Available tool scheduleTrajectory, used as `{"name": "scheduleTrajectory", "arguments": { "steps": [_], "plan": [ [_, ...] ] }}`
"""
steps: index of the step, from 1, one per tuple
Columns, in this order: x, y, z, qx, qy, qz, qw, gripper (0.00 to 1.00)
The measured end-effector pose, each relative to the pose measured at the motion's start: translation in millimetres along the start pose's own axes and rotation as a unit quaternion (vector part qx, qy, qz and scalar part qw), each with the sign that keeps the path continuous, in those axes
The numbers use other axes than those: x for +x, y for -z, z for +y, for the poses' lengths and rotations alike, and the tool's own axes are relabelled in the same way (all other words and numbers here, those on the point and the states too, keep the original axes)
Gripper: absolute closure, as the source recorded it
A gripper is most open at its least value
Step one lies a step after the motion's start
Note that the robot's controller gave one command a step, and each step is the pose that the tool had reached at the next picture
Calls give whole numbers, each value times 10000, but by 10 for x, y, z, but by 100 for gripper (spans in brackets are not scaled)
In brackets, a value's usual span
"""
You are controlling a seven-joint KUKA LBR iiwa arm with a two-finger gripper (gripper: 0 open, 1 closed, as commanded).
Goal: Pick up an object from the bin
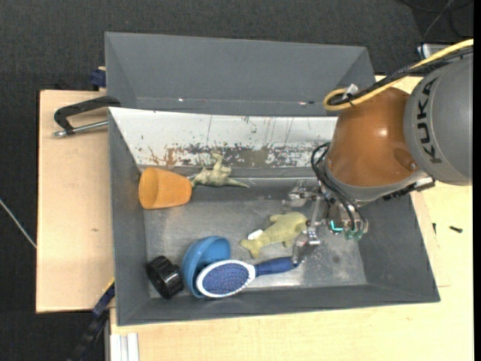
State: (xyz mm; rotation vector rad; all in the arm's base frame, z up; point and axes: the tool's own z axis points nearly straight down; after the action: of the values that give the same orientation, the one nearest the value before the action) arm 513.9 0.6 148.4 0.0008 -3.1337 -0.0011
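Gripper [310, 238] hangs at three o'clock of the pale yellow toy animal [276, 232]; its opening I cannot tell. The toy looks light and rubbery, so its thick middle seems the best hold.

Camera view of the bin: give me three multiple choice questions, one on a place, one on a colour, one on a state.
1. Where in the bin is the black cap? A the view's lower left corner; B upper right corner; C centre.
2. What colour is the brush handle? A red; B blue; C green.
3. How is the orange cup placed? A upright; B on its side; C upside down.

A: it sits by the lower left walls.
B: a blue handle runs right from the head.
B: its side rests on the floor.
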Motion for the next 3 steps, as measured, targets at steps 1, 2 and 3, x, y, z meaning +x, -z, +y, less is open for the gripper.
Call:
{"name": "scheduleTrajectory", "arguments": {
  "steps": [1, 2, 3],
  "plan": [
    [-528, -753, -94, 7, 1607, -79, 9870, 0],
    [-543, -733, -88, 8, 1602, -68, 9871, 0],
    [-557, -720, -81, 7, 1596, -70, 9872, 0]
  ]
}}
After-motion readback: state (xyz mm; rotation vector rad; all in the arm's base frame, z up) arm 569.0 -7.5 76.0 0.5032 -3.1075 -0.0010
